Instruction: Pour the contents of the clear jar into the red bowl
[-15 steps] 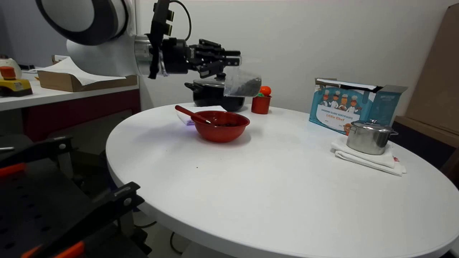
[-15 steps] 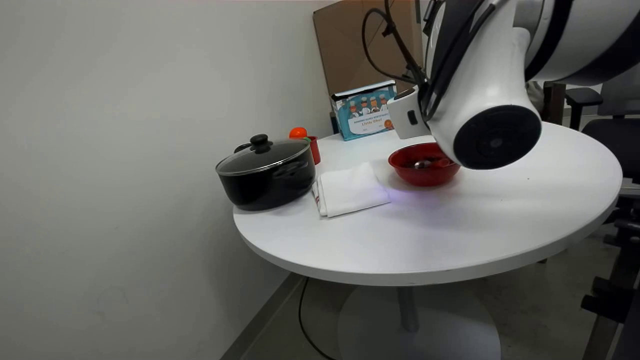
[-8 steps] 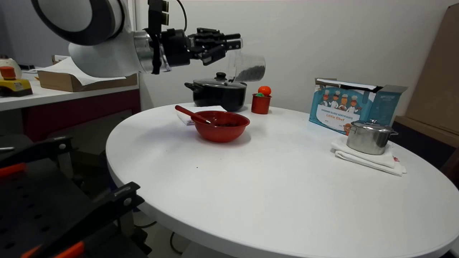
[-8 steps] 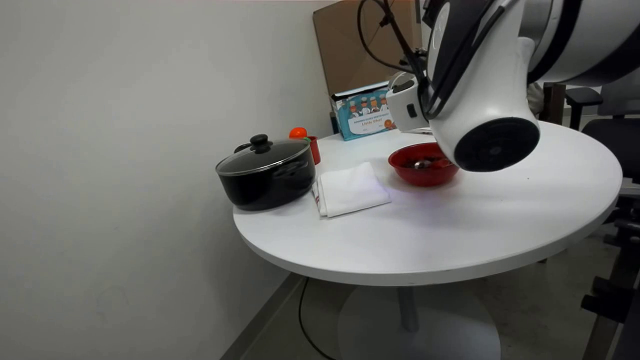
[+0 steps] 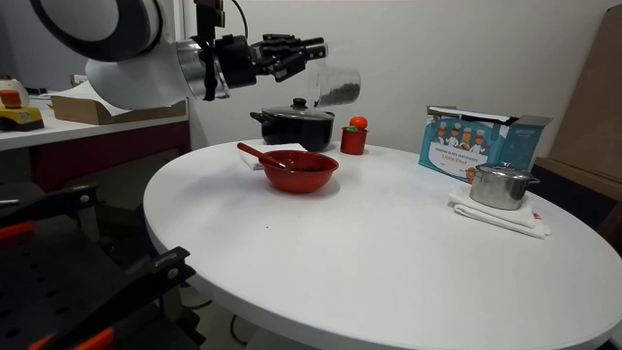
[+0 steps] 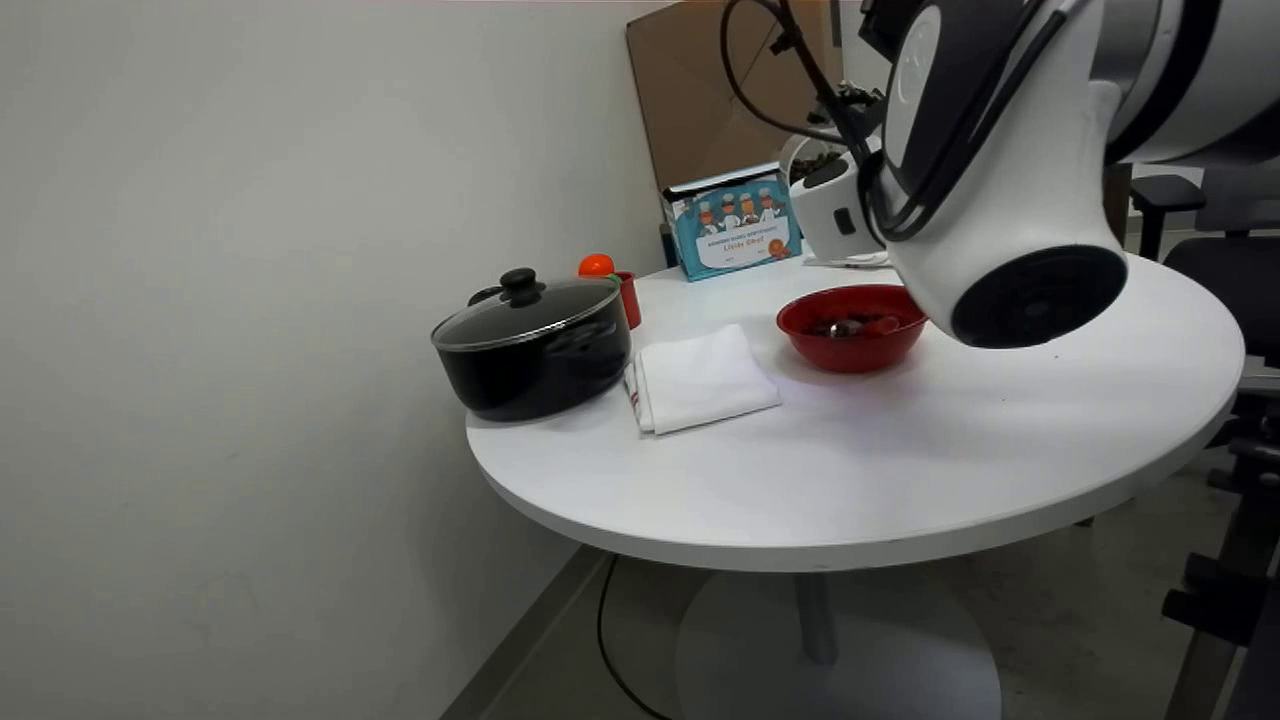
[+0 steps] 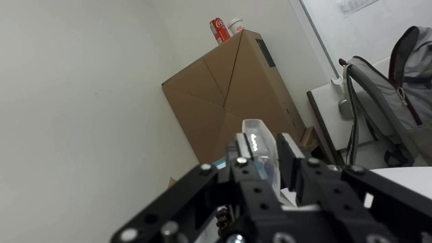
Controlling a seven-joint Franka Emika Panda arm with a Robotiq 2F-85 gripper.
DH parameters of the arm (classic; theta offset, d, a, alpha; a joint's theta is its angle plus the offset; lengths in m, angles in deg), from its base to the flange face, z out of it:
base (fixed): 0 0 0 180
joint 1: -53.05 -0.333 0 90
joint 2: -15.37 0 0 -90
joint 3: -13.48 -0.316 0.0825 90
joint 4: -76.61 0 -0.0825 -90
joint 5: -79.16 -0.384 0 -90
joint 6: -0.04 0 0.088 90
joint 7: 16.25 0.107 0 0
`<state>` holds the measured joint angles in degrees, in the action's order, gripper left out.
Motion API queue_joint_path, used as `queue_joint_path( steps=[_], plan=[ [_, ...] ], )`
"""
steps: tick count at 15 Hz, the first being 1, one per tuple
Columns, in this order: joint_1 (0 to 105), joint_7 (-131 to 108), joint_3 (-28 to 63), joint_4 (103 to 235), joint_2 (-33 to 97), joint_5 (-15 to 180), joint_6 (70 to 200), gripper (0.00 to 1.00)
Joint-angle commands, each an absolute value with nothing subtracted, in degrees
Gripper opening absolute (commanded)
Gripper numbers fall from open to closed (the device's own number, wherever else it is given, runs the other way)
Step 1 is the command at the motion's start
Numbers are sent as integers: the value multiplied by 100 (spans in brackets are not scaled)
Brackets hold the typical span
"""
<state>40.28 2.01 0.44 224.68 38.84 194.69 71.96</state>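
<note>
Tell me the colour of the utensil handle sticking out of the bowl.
Red, like the bowl; the handle shows best in an exterior view.

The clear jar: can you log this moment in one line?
Gripper: closed on clear jar; jar: tilted, off table; dark grey contents: visible in jar; red bowl: on table; pour: unfinished

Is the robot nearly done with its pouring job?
Not yet. Done: the gripper holds the clear jar up in the air. In hand: the jar is tipped sideways, probably to pour. Left: the dark grey stuff in the jar should go into the red bowl. The bowl has dark stuff inside, but I can't tell if it was poured.
</note>
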Motion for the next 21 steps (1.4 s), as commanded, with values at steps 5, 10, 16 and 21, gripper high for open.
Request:
queue_joint_path(
  steps=[5,10,16,21],
  plan=[
    [4000,174,65,22913,3598,20027,6551,13],
    [4036,232,94,22957,3632,20241,6151,13],
    [4080,292,175,22964,3696,20447,5833,13],
    [4131,325,244,22996,3726,20589,5657,13]
  ],
)
